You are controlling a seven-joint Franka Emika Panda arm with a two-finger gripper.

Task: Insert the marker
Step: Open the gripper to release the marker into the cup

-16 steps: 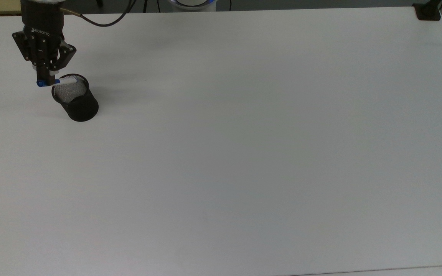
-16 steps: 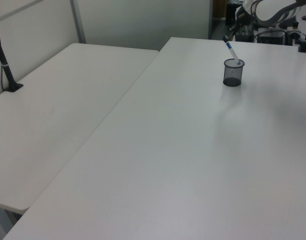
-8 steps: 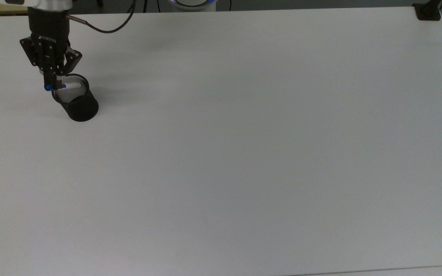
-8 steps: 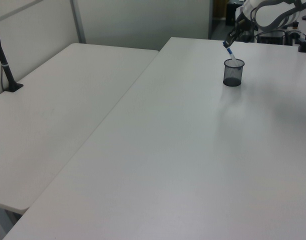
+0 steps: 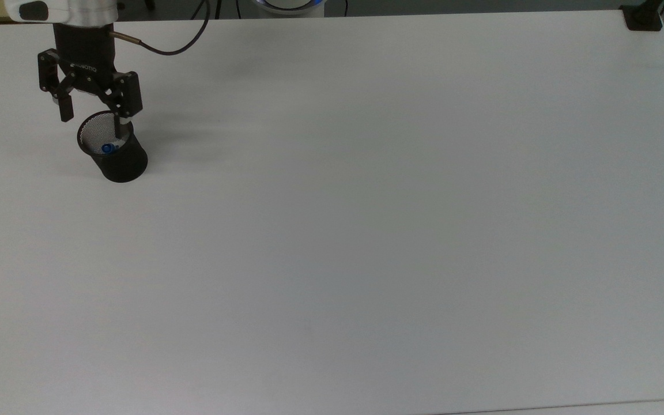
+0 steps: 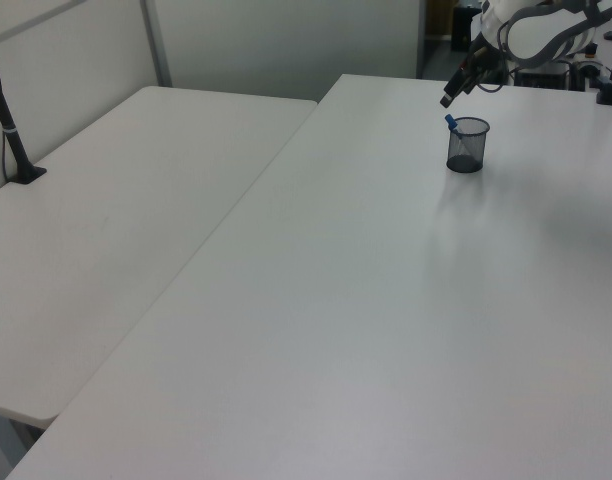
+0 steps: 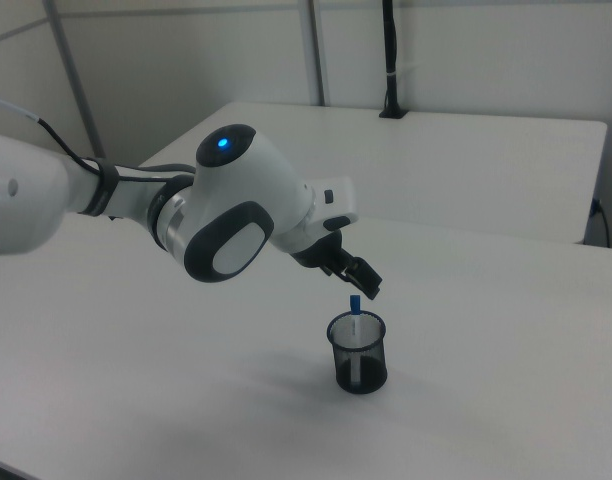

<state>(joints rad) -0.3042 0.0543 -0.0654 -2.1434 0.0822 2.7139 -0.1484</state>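
Since a second ago our gripper point(image 5: 94, 118) has let go of the marker point(image 5: 107, 148) and spread its fingers wide; back then they were pinched on the blue cap with the barrel slanting over the rim. Now the jaws stand apart just above the black mesh cup point(image 5: 114, 151), one fingertip near each side of its mouth in the top view, holding nothing. We see the marker standing inside the cup, its blue cap point(image 7: 354, 303) poking a little above the rim in the right view and leaning toward the wall on the left view's left. The cup sits upright on the white table point(image 5: 366, 202), near the far corner on the top view's left. We judge the insertion done and the release step just finishing. Next we should lift straight up and clear, keeping both fingers off the rim so the light cup does not tip
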